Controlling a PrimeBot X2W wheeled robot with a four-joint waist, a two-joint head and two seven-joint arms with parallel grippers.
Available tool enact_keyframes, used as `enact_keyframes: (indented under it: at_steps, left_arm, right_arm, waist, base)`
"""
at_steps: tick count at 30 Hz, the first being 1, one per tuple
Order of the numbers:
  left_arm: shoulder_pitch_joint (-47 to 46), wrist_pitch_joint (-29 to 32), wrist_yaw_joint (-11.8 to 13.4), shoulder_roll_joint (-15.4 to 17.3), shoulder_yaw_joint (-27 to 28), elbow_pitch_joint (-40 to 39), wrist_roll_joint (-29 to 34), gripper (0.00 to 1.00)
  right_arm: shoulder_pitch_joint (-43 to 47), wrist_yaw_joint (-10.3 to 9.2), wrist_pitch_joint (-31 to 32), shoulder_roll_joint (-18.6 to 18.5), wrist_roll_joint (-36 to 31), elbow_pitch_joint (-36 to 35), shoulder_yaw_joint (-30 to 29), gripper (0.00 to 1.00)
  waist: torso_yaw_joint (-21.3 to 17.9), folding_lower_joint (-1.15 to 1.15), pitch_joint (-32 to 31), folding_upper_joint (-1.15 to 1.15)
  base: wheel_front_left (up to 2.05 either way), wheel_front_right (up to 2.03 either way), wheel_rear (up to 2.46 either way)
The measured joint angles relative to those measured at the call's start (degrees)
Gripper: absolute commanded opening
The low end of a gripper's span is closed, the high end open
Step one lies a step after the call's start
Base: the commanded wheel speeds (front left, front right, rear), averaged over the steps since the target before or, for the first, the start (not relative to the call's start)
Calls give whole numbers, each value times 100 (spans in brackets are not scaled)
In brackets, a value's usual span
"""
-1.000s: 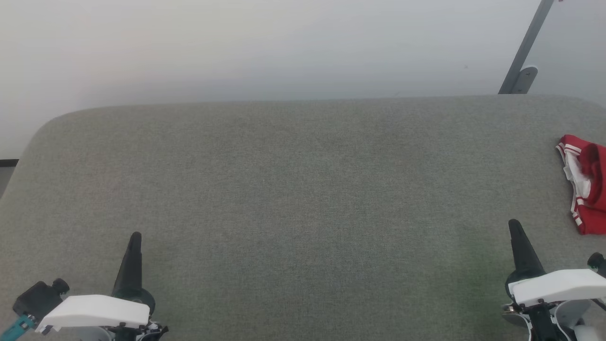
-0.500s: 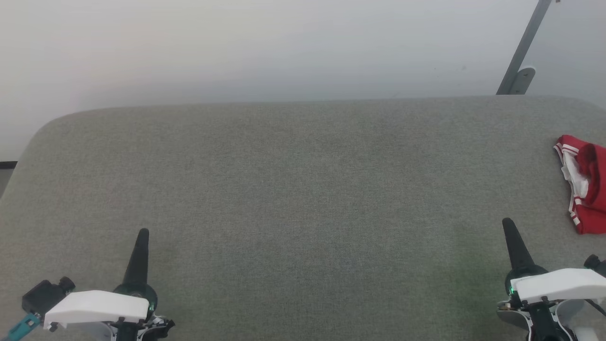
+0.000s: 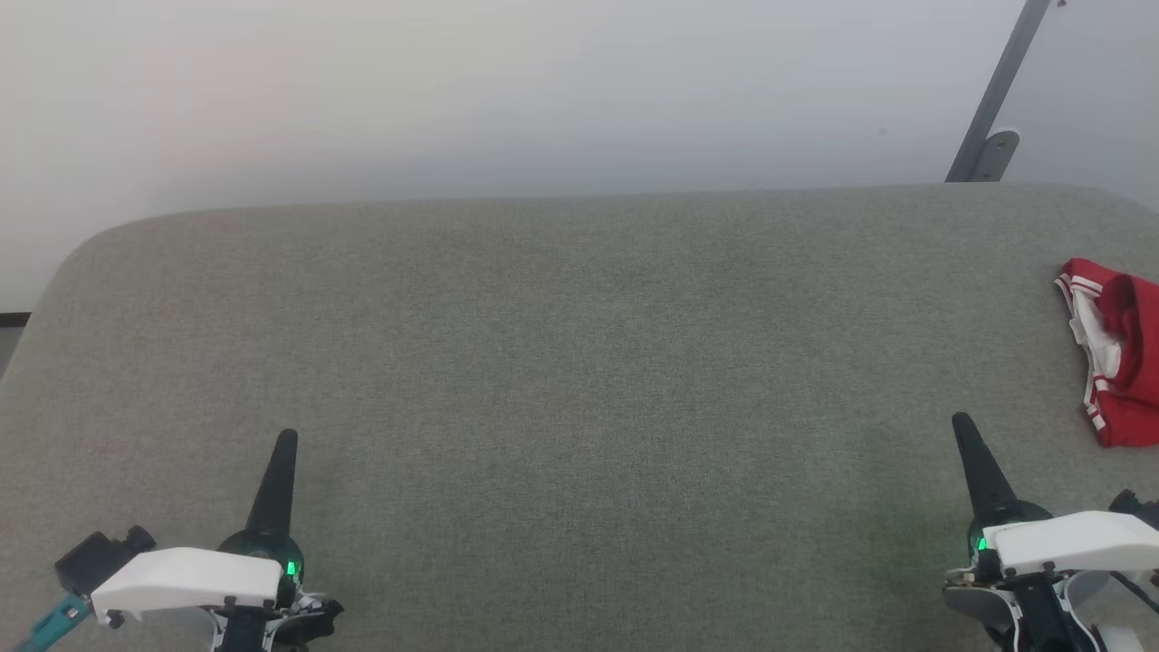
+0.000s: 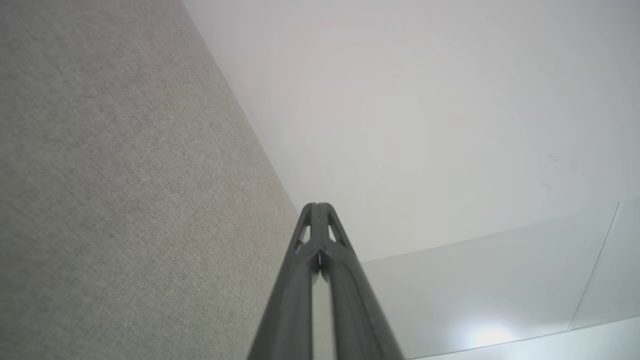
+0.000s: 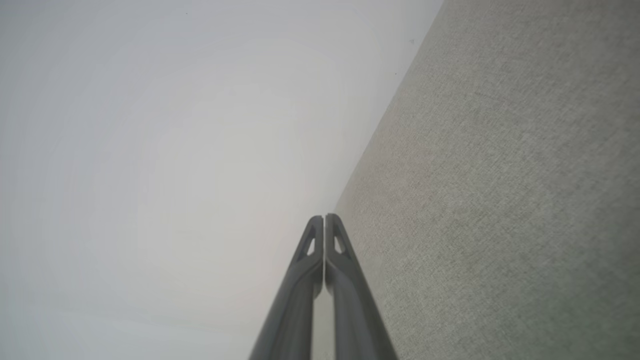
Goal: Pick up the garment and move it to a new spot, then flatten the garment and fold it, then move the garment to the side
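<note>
Left gripper [image 3: 287, 436] edged inward; garment [image 3: 1123, 417] right of right gripper [image 3: 958, 419], apart

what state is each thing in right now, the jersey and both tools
garment, folded in a bundle near the right edge of the table, cut off by the head view's edge, not held
left tool, shut, empty, at the near left, far from the garment
right tool, shut, empty, at the near right, short of the garment and not touching it
</note>
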Motion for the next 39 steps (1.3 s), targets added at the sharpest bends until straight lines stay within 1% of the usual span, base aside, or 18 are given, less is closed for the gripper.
enact_keyframes:
  at_steps: [22,39]
  left_arm:
    - [-119,277,-1,-121,-15,83,-922,0]
    - [-207,448,-1,-189,-31,144,-1484,0]
  right_arm:
    - [-36,0,254,121,993,-49,-19,0]
    - [-70,0,438,182,1647,-97,-32,0]
  waist:
    - [-34,0,-32,0]
    - [-59,0,-56,0]
  base:
    - [0,0,0]
    - [0,0,0]
